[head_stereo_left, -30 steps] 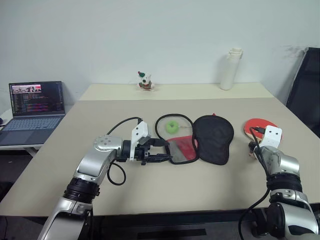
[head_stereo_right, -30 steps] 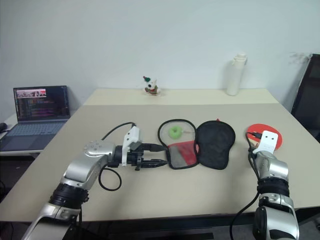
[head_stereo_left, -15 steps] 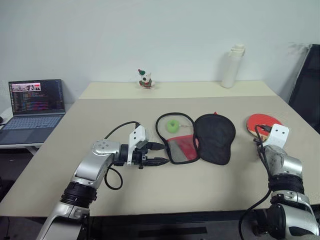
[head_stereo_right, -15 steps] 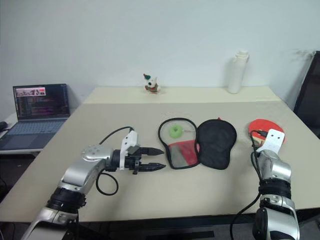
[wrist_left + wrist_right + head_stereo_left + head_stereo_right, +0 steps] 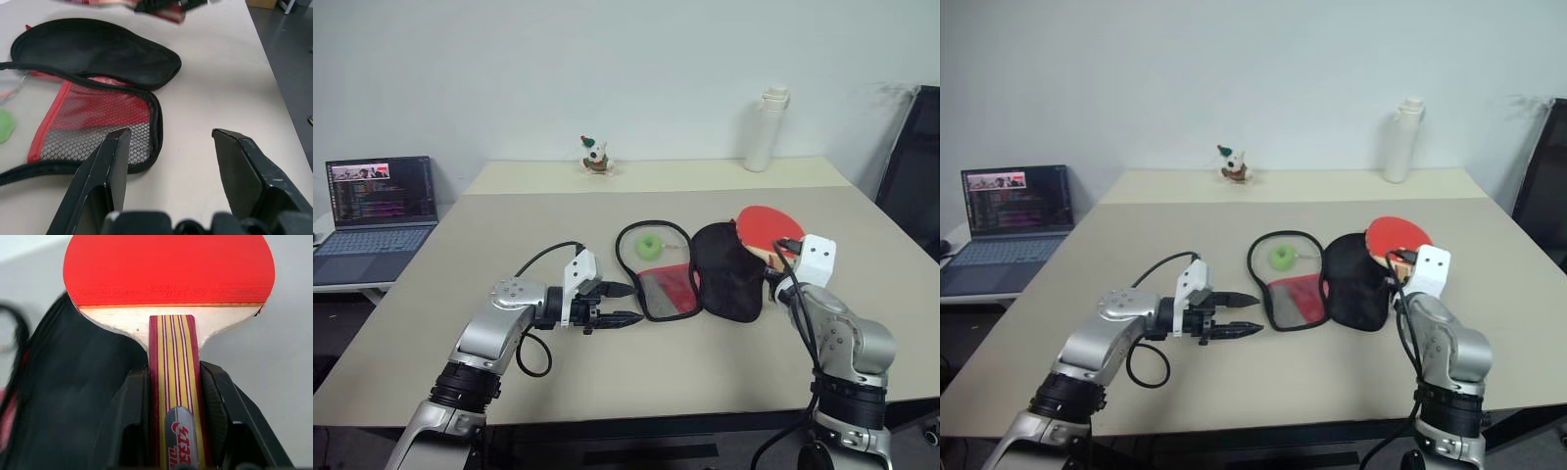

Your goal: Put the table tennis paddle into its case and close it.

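The left hand (image 5: 628, 304) hovers open just beside the unzipped case (image 5: 705, 269), which lies flat on the tabletop (image 5: 509, 235). The right hand (image 5: 173, 382) grips the table tennis paddle (image 5: 766, 227) by its handle, above the case's black half.

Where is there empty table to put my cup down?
Bare table lies between the laptop and the case, and behind it up to the toy and bottle. The middle is crowded.

The right gripper (image 5: 172, 396) has lifted the table tennis paddle (image 5: 766, 227) off the surface and carried it leftward beside the open case (image 5: 729, 269).
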Controlling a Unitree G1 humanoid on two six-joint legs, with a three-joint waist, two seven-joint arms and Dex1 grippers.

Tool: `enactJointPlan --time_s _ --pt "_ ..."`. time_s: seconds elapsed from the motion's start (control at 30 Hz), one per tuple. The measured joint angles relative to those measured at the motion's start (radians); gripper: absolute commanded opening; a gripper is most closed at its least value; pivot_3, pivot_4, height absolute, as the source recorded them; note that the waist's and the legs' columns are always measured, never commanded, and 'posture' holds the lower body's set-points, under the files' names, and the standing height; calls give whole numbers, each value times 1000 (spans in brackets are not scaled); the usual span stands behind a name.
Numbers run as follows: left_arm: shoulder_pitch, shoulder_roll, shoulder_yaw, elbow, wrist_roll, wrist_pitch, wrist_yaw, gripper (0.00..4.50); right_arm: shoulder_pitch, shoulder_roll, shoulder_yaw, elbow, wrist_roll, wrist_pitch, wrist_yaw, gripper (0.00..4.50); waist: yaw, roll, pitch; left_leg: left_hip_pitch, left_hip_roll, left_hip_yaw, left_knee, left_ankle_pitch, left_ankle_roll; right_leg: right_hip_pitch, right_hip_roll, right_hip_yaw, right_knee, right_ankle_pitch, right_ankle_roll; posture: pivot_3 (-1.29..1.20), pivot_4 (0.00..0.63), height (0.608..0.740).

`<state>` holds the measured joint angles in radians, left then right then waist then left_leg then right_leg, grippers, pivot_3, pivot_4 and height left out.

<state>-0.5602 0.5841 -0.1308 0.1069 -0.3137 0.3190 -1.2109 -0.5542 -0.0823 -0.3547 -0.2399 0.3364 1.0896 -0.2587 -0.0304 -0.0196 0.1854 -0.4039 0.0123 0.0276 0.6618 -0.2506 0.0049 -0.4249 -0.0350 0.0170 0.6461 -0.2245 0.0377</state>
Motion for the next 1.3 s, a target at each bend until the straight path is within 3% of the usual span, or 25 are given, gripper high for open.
enactJointPlan --time_s 0.47,1.17,1.3 --pt "17 -3 0 -26 0 0 2 2891 -17 136 83 71 -48 -65 -12 1145 -3 0 0 0 1 0 -1 0 0 0 0 0 0 1 -1 0 150 740" --pt "39 1 0 -62 0 22 23 2891 -17 103 134 207 -110 -173 43 1145 -2 0 0 0 1 0 -1 0 0 0 0 0 0 1 -1 0 150 740" --pt "44 2 0 -62 0 20 22 2891 -17 102 138 207 -115 -187 50 2423 -2 0 0 0 1 0 -1 0 0 0 0 0 0 1 -1 0 150 740"
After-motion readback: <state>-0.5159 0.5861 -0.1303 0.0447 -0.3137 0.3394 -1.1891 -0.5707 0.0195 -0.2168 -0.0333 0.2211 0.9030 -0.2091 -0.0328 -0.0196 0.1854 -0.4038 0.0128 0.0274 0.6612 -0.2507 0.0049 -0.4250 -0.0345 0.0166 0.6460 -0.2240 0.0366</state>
